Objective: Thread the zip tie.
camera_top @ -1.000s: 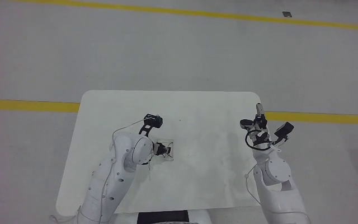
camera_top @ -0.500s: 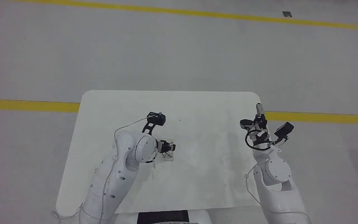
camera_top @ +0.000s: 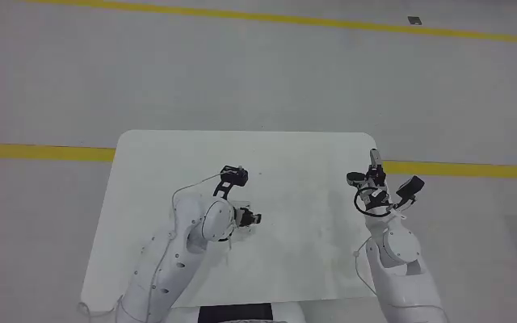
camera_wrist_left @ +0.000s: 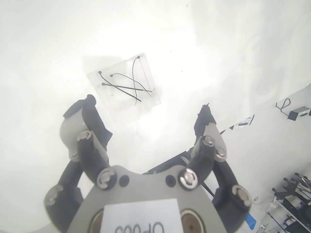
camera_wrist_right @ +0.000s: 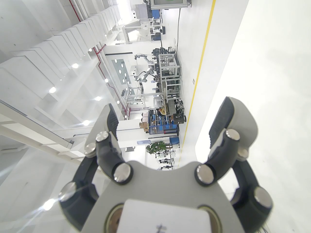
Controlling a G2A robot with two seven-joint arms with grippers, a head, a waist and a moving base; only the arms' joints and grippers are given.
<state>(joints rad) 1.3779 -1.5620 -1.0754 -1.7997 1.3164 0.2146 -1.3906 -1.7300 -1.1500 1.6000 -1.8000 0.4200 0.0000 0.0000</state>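
Zip ties [camera_wrist_left: 134, 88], four black ones, lie crossed in a clear tray [camera_wrist_left: 145, 73] mid-way across the table [camera_top: 323, 161]. The left gripper [camera_wrist_left: 148, 107] hangs near it, spread wide and empty. The right gripper [camera_wrist_right: 165, 120] gapes empty at the right edge.

Four zip ties [camera_wrist_left: 126, 87], one clear tray [camera_wrist_left: 114, 101], one table [camera_top: 307, 157].

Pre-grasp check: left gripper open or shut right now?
Open. The left gripper has its fingers wide apart, nothing between them; the zip ties lie in the clear tray.
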